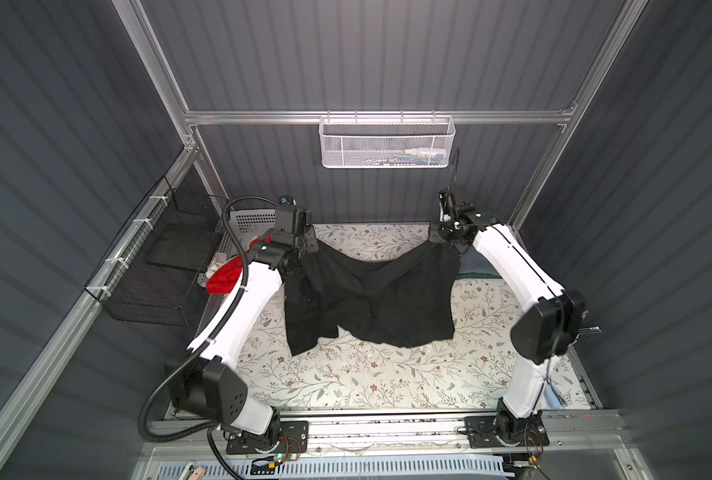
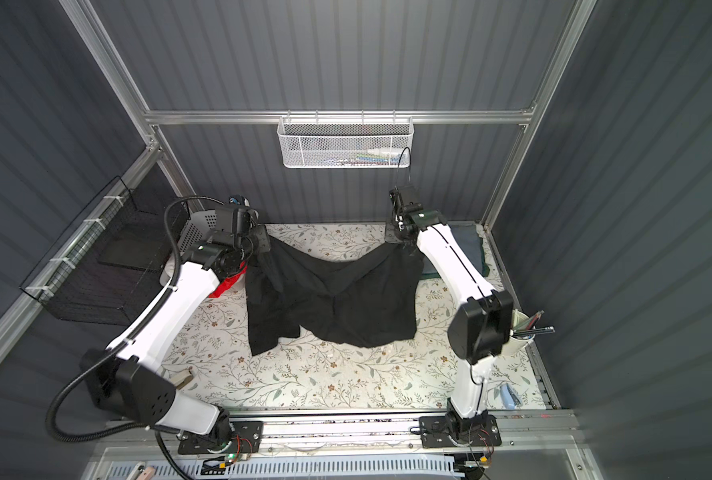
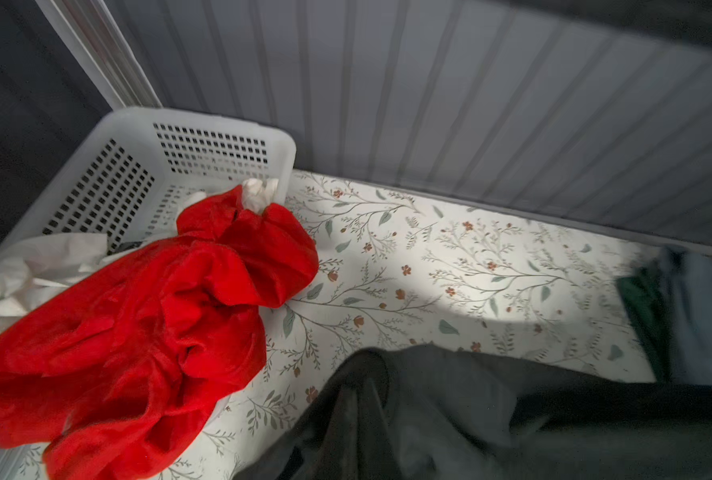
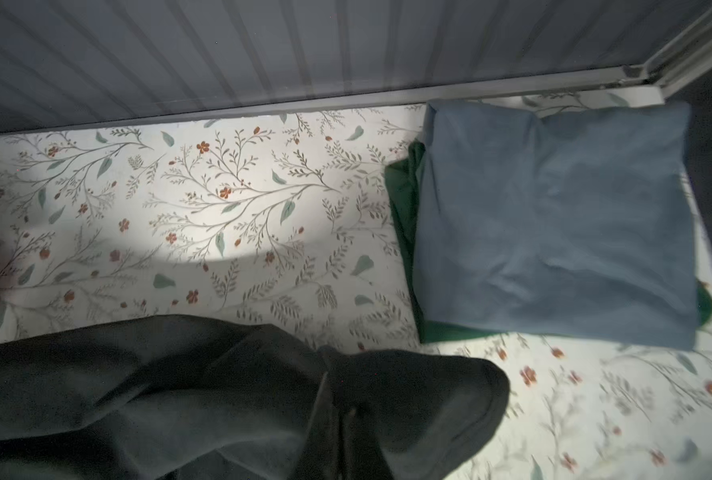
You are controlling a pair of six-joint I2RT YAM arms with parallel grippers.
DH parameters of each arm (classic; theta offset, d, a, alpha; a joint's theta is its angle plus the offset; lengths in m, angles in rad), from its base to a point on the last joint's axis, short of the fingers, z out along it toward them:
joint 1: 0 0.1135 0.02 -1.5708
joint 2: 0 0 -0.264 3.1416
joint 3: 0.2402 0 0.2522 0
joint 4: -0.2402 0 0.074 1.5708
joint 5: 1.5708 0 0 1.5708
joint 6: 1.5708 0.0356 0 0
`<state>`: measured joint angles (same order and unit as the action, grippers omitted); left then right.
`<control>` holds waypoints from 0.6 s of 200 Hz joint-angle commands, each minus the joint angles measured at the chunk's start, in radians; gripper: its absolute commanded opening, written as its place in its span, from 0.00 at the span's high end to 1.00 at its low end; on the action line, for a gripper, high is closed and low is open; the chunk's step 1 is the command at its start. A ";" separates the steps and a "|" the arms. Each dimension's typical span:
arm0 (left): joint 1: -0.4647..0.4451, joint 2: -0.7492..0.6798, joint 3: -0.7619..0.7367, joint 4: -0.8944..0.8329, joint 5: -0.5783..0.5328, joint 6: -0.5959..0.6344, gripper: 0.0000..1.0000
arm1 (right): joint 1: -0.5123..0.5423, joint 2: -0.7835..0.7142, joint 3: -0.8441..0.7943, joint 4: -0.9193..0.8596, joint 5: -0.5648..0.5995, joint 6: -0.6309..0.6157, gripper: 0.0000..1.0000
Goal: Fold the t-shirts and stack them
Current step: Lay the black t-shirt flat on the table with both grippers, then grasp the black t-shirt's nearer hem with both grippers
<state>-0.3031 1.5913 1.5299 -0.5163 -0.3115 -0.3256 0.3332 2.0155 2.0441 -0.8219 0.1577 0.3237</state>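
Black t-shirt (image 1: 370, 299) hung between left fingers (image 1: 309, 246), right fingers (image 1: 438, 237) — both clenched on its corners; red t-shirt (image 3: 138, 332) draped over basket (image 3: 204, 124).

We count at least five t-shirts: black t-shirt (image 1: 370, 299), red t-shirt (image 3: 158, 324), blue-grey t-shirt (image 4: 553, 224), green t-shirt (image 4: 402, 216), white t-shirt. We count three baskets (image 3: 204, 118).
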 commanded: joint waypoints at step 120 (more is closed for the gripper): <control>-0.030 -0.405 -0.508 0.051 0.064 -0.101 0.00 | -0.008 -0.662 -0.957 0.197 -0.159 0.239 0.04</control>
<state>-0.3298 1.2572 1.1629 -0.4473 -0.2138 -0.3790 0.3069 1.4483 1.3167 -0.7238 0.0551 0.4442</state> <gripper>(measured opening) 0.997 0.970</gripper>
